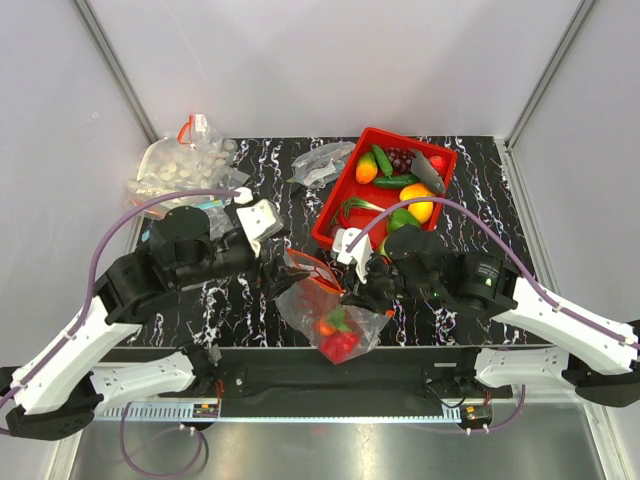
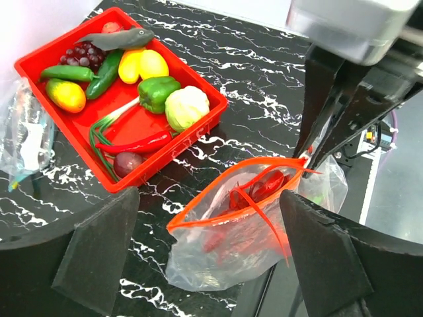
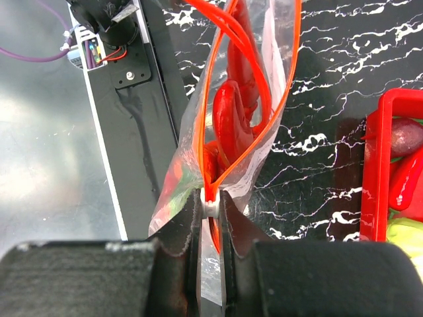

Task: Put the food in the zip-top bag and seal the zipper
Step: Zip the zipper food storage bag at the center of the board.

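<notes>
Pinching zipper [image 3: 295, 39] w/ right claw [image 3: 210, 211]; left claw [image 2: 211, 254] spread.

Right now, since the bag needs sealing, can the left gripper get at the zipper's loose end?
Probably yes: the left gripper is open, the zipper lies just ahead of its fingers with nothing between, and the right gripper pinches only the far end.

The black, white-veined table [image 1: 265, 165] bears a red plastic tray [image 1: 414, 142] at one o'clock, a clear bag of pale round pieces [image 1: 185, 170] at ten, an orange-zipped clear plastic bag [image 1: 335, 315] at six
</notes>
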